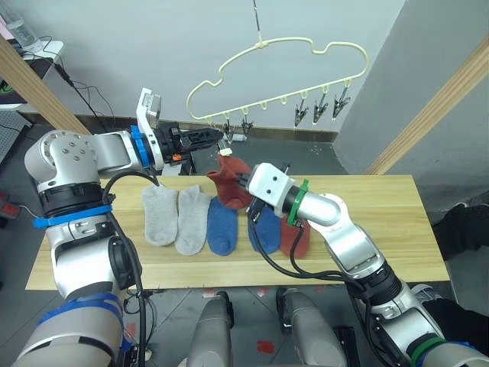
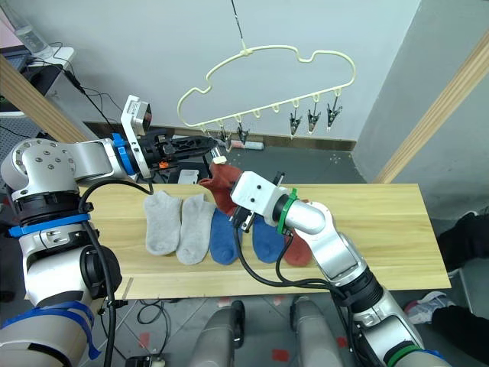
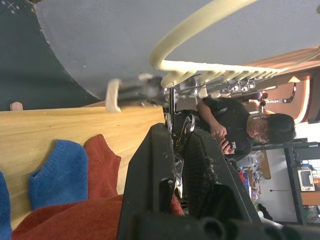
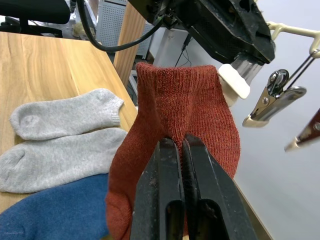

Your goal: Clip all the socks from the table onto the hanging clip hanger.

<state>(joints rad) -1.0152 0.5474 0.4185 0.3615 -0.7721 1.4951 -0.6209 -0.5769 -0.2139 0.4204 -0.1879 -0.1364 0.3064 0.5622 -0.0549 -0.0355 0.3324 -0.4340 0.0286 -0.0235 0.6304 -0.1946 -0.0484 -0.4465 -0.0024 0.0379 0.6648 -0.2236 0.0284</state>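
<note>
The pale-yellow clip hanger hangs above the far edge of the table. My left gripper is shut on the metal clip at the bar's left end. Just below it, my right gripper is shut on a rust red sock, holding its cuff up close to that clip. Five socks lie in a row on the table: two light grey socks, two blue socks, and one rust red sock partly under my right arm.
Three empty clips hang at the bar's right end. Thick wooden poles slant at the left and right. A person sits in the background of the left wrist view.
</note>
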